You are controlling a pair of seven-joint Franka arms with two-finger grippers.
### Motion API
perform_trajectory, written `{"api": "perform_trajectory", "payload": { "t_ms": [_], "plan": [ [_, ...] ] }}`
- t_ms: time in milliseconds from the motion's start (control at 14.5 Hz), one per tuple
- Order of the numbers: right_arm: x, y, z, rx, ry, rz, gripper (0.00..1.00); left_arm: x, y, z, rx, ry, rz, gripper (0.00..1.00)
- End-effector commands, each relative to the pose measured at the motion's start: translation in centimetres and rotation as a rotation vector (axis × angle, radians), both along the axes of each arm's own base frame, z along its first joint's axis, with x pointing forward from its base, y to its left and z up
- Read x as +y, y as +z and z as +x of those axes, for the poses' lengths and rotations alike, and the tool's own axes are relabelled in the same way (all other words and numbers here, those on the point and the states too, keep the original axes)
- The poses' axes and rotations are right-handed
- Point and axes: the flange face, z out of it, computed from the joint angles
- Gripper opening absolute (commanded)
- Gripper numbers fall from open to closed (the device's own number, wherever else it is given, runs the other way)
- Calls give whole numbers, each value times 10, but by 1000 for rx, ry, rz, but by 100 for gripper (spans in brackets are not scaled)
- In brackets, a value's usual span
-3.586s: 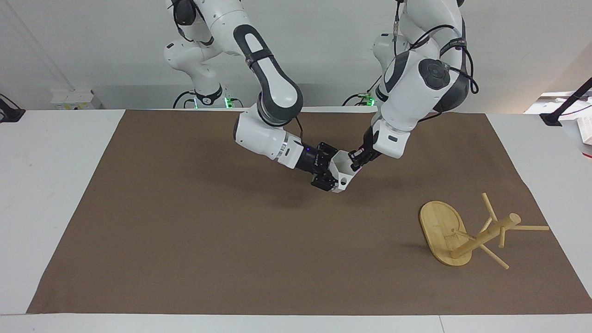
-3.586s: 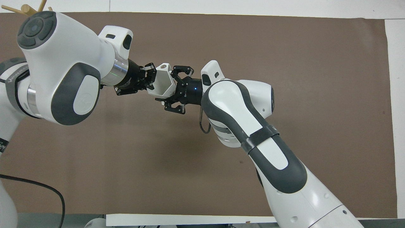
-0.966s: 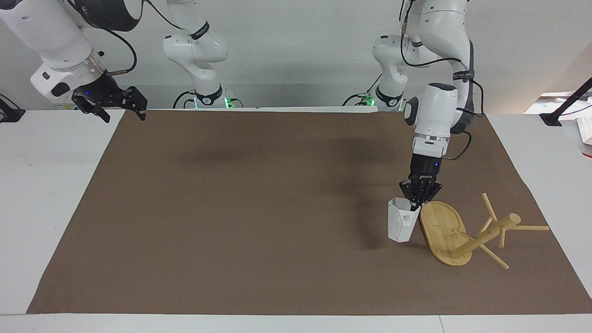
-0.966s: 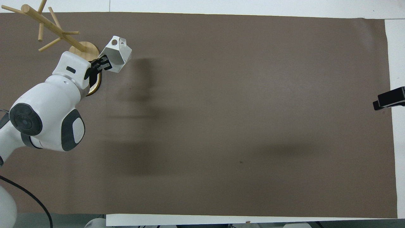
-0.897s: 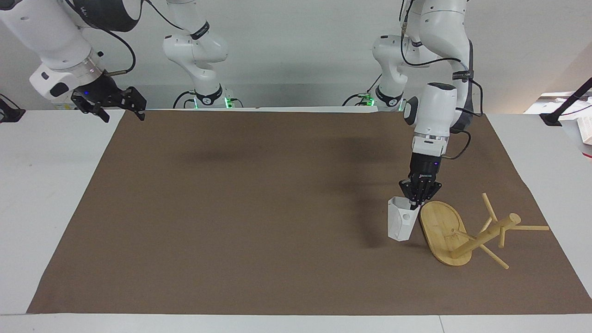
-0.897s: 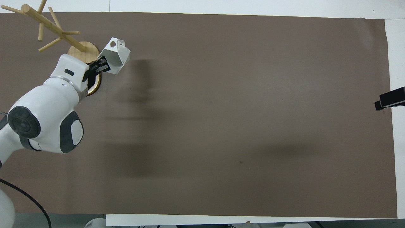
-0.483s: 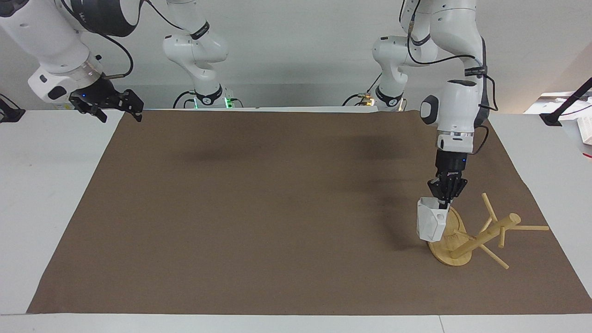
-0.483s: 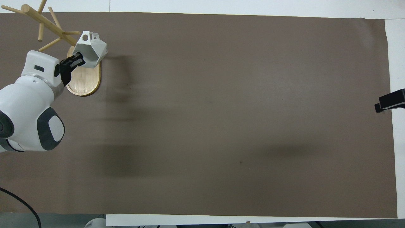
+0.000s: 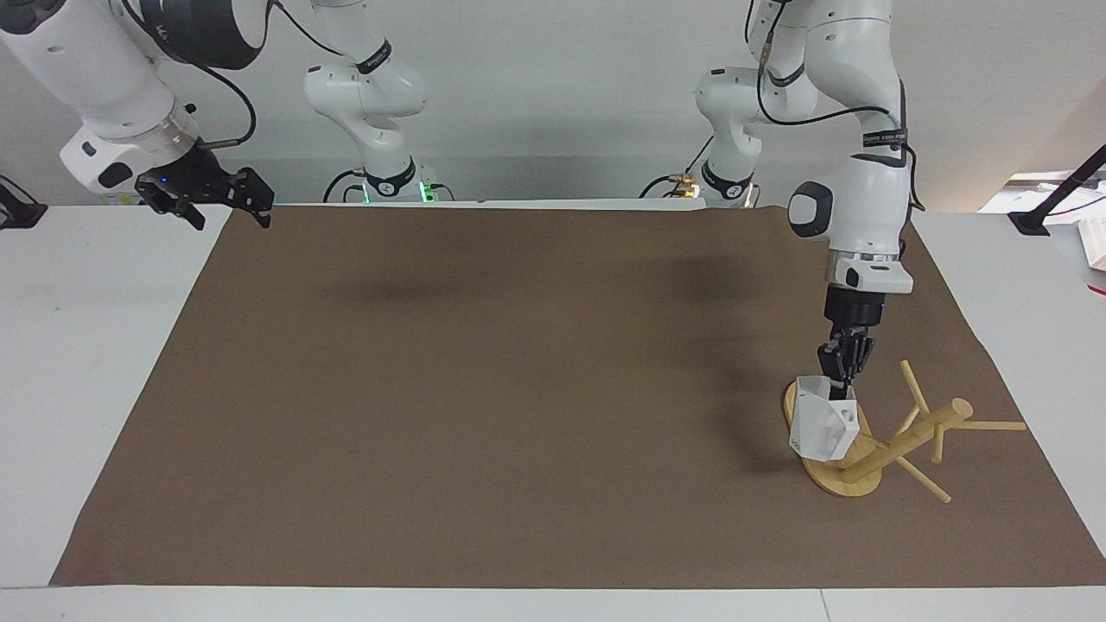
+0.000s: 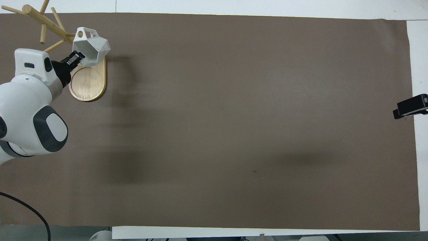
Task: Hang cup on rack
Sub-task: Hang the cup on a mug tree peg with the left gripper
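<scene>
Gripping empty cup by rim, left gripper over rack base.

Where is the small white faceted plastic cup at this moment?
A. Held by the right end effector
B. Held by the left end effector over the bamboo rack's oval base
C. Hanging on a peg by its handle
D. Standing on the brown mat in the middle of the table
B: the left end effector grips the white faceted plastic cup by its rim, above the oval base of the light bamboo rack.

matt white plastic cup, pale wood rack (smooth)
</scene>
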Motion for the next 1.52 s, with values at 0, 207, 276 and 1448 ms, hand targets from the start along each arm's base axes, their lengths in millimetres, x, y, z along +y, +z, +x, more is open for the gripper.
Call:
{"api": "perform_trajectory", "payload": {
  "t_ms": [0, 207, 276, 1448],
  "plan": [
    [0, -1, -4, 4, -10, -11, 99, -2, -7, 6, 27, 23, -29, 0],
    [0, -1, -4, 4, -10, -9, 99, 0, -6, 11, 23, 28, -29, 0],
    [0, -1, -4, 4, -10, -11, 99, 2, -10, 12, 30, 31, -26, 0],
    [0, -1, -4, 4, -10, -9, 99, 48, 18, 59, 26, -43, 80, 100]
  ]
}}
